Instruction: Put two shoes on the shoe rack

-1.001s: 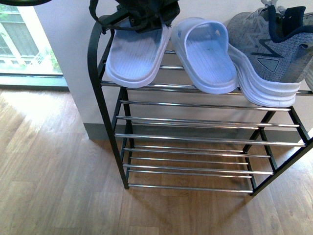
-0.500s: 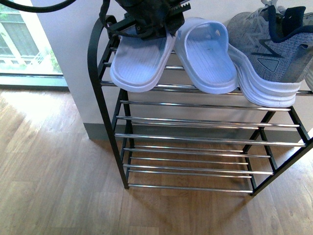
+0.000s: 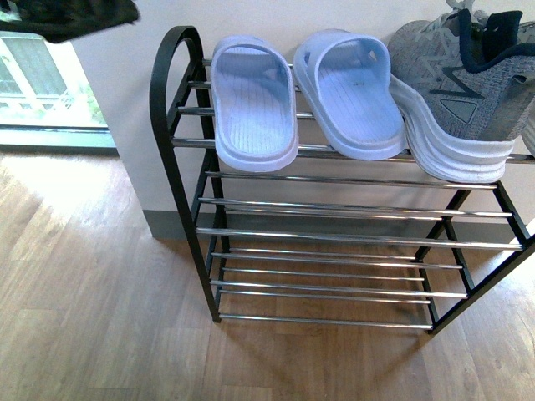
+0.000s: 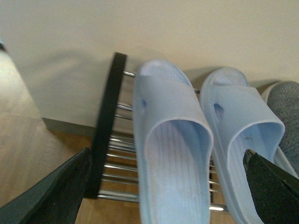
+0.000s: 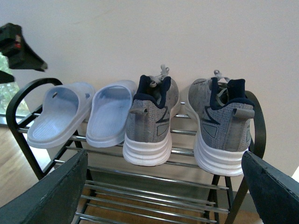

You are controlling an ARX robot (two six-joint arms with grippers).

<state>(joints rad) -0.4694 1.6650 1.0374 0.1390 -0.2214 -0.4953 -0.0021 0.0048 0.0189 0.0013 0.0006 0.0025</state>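
Two pale blue slides [image 3: 253, 104] [image 3: 351, 92] lie side by side on the top tier of the shoe rack [image 3: 171, 125], heels hanging over its front bar. A grey sneaker [image 3: 460, 83] sits to their right. In the right wrist view both sneakers [image 5: 149, 121] [image 5: 222, 126] stand beside the slides [image 5: 60, 116]. My left gripper [image 4: 163, 196] is open, backed off from the left slide [image 4: 173, 154] and holding nothing; in the front view it shows at the upper left [image 3: 75, 17]. My right gripper [image 5: 163, 196] is open and empty, in front of the rack.
The rack [image 5: 154, 186] has several lower tiers of chrome bars with nothing on them. It stands against a cream wall [image 3: 125, 100] on a wooden floor [image 3: 100, 317]. A window [image 3: 33, 75] is at the left.
My left gripper let go of the left slide and withdrew up and to the left. The slide has shifted right and now lies straight beside its pair.
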